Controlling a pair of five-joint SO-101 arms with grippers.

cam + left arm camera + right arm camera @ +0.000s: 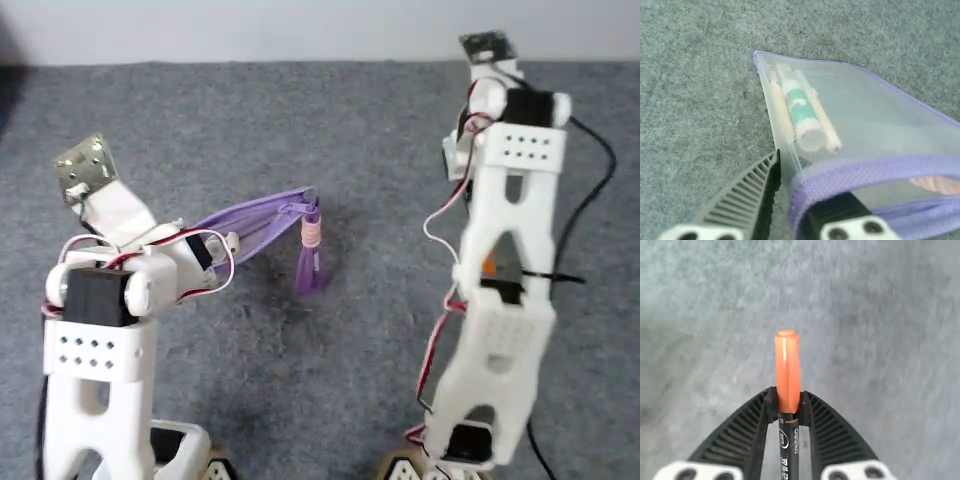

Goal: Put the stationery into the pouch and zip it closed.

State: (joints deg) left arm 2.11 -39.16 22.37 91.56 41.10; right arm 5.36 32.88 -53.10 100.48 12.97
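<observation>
Pouch [855, 115] sits in my left gripper [792, 192], which is clamped on its purple rim, and several stationery sticks [802, 112] lie inside it. My right gripper [788, 407], well apart from the pouch, is clenched around an orange-capped pen [787, 365].

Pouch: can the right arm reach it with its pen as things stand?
Probably yes: the left gripper holds the pouch by its edge, and only carpet lies between it and the pen in the right gripper.

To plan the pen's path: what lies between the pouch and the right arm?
Nothing: bare grey mat separates pouch and right arm, in the high view.
</observation>
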